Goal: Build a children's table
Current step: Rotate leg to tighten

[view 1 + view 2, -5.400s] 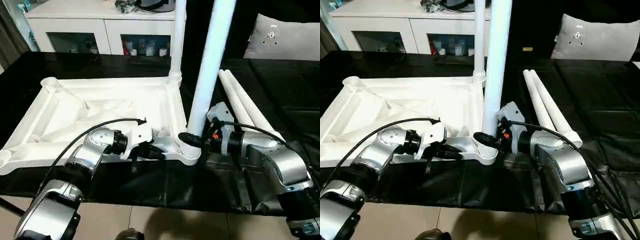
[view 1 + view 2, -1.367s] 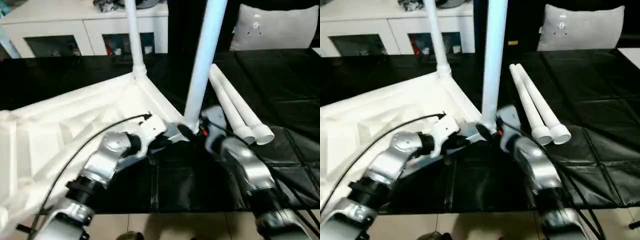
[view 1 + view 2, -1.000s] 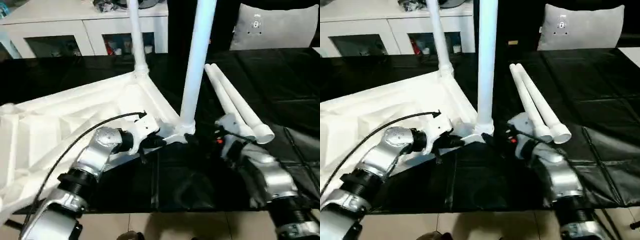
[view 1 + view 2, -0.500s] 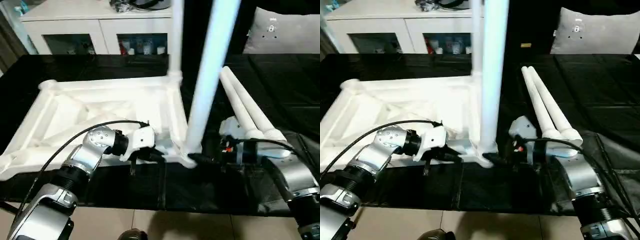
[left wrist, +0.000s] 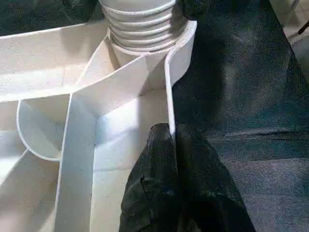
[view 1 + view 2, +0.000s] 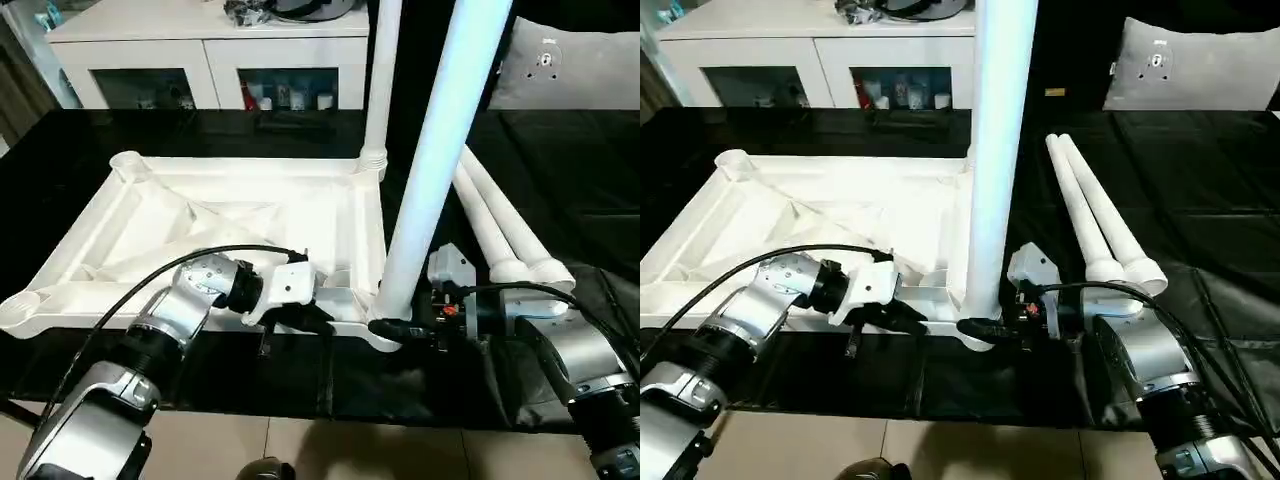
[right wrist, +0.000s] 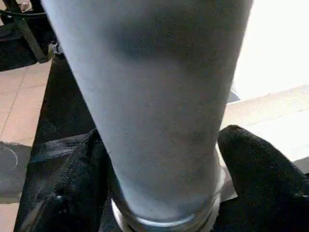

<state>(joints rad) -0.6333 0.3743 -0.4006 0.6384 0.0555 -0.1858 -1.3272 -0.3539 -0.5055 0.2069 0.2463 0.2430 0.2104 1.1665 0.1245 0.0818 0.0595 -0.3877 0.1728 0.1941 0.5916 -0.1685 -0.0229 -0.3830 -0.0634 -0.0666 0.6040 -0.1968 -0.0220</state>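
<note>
Left gripper (image 5: 171, 140): fingers pressed together, pinching the thin near-edge wall of the table top (image 6: 200, 215), just beside the near-right corner socket (image 5: 145, 43). Right gripper (image 7: 159, 169): fingers (image 7: 256, 164) clamped on either side of the near leg (image 6: 430, 170), low down at its base where it entered that socket.

Table top lay upside down, ribbed underside up, on the black-covered work surface (image 6: 560, 180). Its near long edge ran close along the surface's front edge; beyond that was tiled floor (image 6: 300, 445). Near leg stood upright in the near-right socket. Far leg (image 6: 380, 80) stood upright in the far-right socket. The two left sockets, far (image 6: 125, 162) and near (image 6: 20, 305), were open and empty.

Two loose legs (image 6: 1090, 220) lay side by side, touching, on the black cover right of the top, wide ends toward the robot, near the right forearm (image 6: 570, 350). Black cover to the right of them was bare and wrinkled.

Left forearm (image 6: 170, 315) reached in over the front edge, cable arching above it.

Behind the surface: white cabinet (image 6: 200, 55) with glass doors, small items inside too small to identify, dark clutter on top. Grey cushion (image 6: 1195, 65) at far right.
</note>
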